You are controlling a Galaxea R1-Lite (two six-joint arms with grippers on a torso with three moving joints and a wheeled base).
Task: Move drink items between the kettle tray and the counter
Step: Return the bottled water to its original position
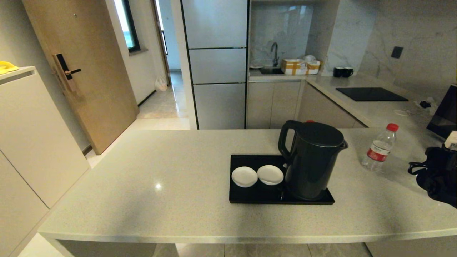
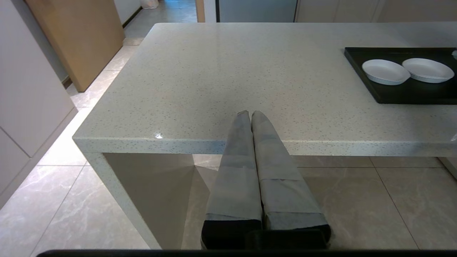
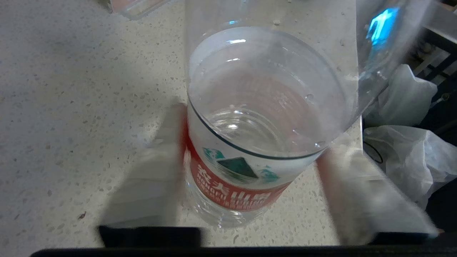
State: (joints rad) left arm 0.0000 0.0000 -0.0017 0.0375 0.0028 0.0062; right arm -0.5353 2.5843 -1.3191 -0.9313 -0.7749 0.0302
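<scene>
my right gripper (image 3: 250,185) straddles the bottle (image 3: 250,142), jaws spread; closing off-centre could tip it. left gripper (image 2: 251,116) pressed together.

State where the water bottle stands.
In the head view, the water bottle stands upright on the counter, right of the kettle and off the tray.

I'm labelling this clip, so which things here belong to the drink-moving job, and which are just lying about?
Belongs to the job:
- water bottle on the counter
- bottle between the right gripper fingers
- kettle tray

Lying about:
- kettle
- two white coasters
- black cooktop
- left gripper, idle at the counter edge
</scene>
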